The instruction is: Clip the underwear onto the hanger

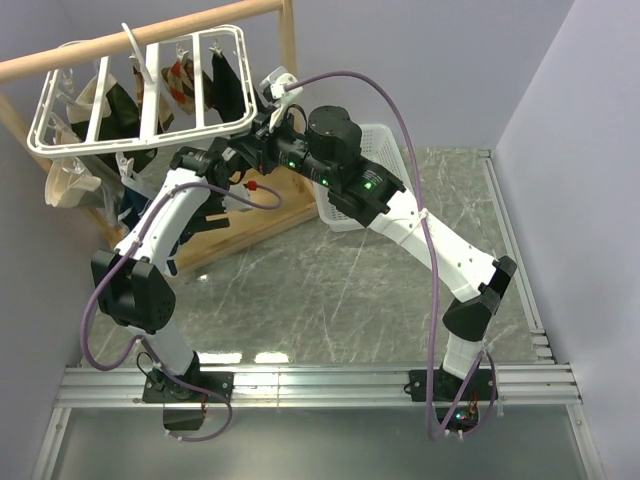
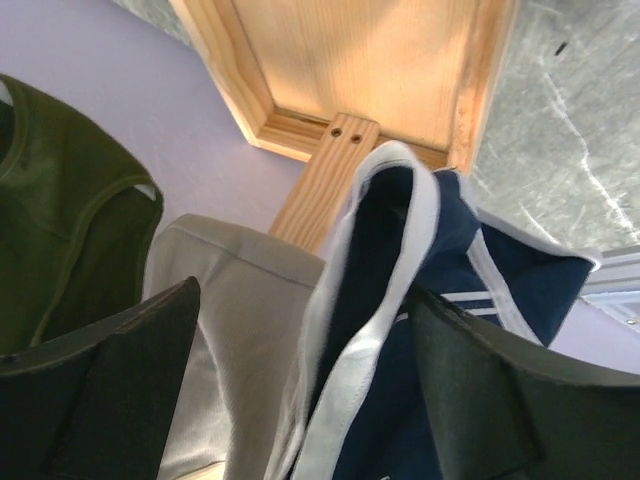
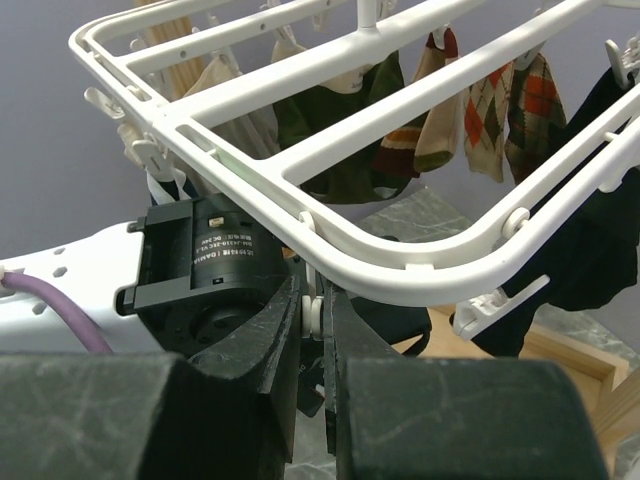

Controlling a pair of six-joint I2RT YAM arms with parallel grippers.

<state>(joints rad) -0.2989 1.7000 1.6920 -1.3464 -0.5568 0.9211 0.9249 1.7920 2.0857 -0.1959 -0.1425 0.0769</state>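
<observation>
The navy underwear (image 2: 440, 250) with white trim hangs between my left gripper's (image 2: 303, 290) wide-apart fingers, against the right finger (image 2: 500, 390); nothing is pinched. In the top view the left gripper (image 1: 228, 160) sits under the front right corner of the white hanger (image 1: 150, 135), and the underwear can be partly seen beside the gripper. My right gripper (image 1: 268, 125) is at that same corner. In the right wrist view it (image 3: 312, 290) is shut on a small white clip (image 3: 311, 316) dangling below the hanger's rim (image 3: 420, 280). Whether the clip grips the underwear is hidden.
Beige cloth (image 2: 230, 300) and a green garment (image 2: 60, 200) hang beside the underwear. Socks (image 3: 500, 110) and black garments (image 3: 590, 250) hang on the hanger. The wooden rail (image 1: 150, 35) holds the hanger, its base (image 1: 240, 225) below. A white basket (image 1: 385, 150) stands behind the right arm.
</observation>
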